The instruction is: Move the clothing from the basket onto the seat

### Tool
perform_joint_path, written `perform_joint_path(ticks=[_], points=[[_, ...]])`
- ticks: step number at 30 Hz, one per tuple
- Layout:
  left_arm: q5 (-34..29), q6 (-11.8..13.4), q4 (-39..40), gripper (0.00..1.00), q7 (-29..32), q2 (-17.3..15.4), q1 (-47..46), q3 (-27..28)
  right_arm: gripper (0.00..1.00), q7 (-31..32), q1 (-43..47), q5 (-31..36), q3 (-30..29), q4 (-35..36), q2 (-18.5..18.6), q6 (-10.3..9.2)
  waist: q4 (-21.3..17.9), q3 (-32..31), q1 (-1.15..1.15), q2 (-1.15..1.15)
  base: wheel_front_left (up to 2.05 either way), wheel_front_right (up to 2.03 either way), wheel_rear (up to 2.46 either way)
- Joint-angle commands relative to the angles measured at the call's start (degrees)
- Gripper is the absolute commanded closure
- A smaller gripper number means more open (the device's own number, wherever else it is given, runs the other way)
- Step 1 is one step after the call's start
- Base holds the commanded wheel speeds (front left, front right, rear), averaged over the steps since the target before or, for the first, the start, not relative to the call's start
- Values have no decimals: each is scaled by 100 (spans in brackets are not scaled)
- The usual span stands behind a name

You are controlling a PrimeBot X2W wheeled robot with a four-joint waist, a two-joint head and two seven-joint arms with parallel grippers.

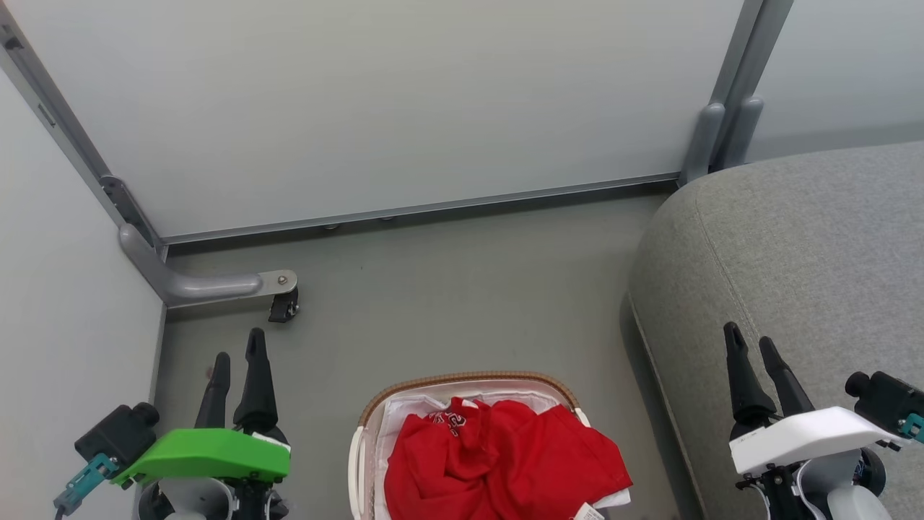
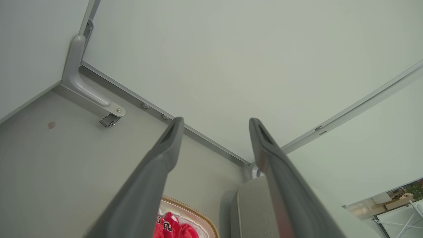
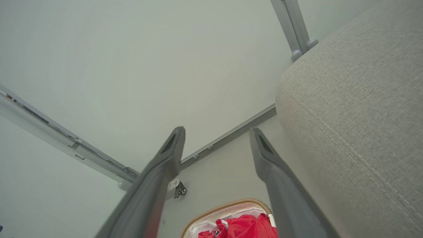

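The clothing [image 1: 498, 462] lies heaped in the basket [image 1: 462, 378], red fabric with white lettering covering most of the white liner [image 1: 404, 419] and spilling over the right rim. The basket stands on the grey floor [image 1: 447, 289], near the seat [image 1: 808, 245], the light grey cushion along the floor's right edge. The left claw [image 1: 238, 345] hangs over the floor to the left of the basket, its fingers parted and empty. The right claw [image 1: 749, 334] hangs over the near part of the seat, likewise parted with nothing between its fingers. Farther off, a caster foot [image 1: 283, 307] sits near the floor's far left corner, below pale partition panels [image 1: 375, 101].
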State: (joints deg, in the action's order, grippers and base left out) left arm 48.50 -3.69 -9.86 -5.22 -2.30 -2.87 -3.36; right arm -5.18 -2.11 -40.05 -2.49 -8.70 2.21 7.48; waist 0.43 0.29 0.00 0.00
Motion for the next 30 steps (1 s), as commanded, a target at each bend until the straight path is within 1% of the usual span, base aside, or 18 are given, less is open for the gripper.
perform_joint_path(ticks=[1,11,16,21,30], points=[[-199,23,36,0,-67,-44,40,-16,0,-68,-3,222,-7,48,44,1,3,0,0,0,0,0,0],[-830,31,-78,0,-231,-50,117,-70,0,-231,40,956,5,27,51,1,15,3,0,0,0,0,0],[-1011,44,-224,0,-311,-53,140,-99,0,-313,63,1311,36,30,54,1,21,4,0,0,0,0,0],[-1324,35,-351,0,-401,-56,123,-174,0,-402,92,1717,64,41,59,1,30,8,0,0,0,0,0],[-1698,64,-483,0,-522,-61,131,-245,0,-524,127,2242,92,36,63,1,46,22,0,0,0,0,0]])
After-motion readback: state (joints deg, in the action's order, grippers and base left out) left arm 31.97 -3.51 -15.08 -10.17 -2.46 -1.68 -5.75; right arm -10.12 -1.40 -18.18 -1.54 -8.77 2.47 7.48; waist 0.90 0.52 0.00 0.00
